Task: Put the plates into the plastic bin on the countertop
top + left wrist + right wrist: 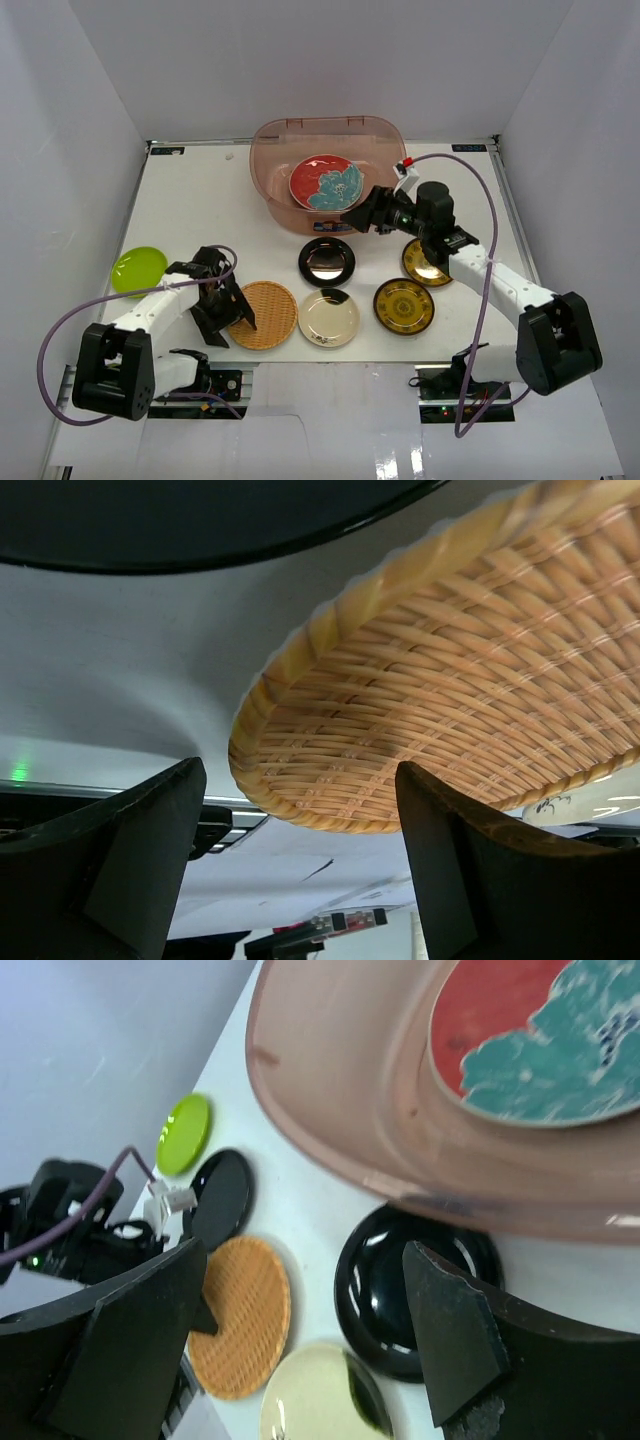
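The reddish-brown plastic bin [268, 160] stands at the back of the white countertop [200, 200] with the red and teal plate [325, 183] inside. My right gripper [362, 215] is open and empty, just in front of the bin's front rim [340, 1090], above the glossy black plate [385, 1300]. My left gripper [225, 310] is open at the left edge of the woven tan plate [265, 313]. In the left wrist view the plate's rim [300, 800] lies just ahead of my open fingers [130, 860]. The red plate [540, 1040] also shows in the right wrist view.
On the countertop lie the glossy black plate [327, 261], a cream plate [328, 318], two dark gold-patterned plates [404, 305] [425, 262] and a lime green plate [139, 269]. Another black plate [220, 1195] lies by the left arm. White walls close in three sides.
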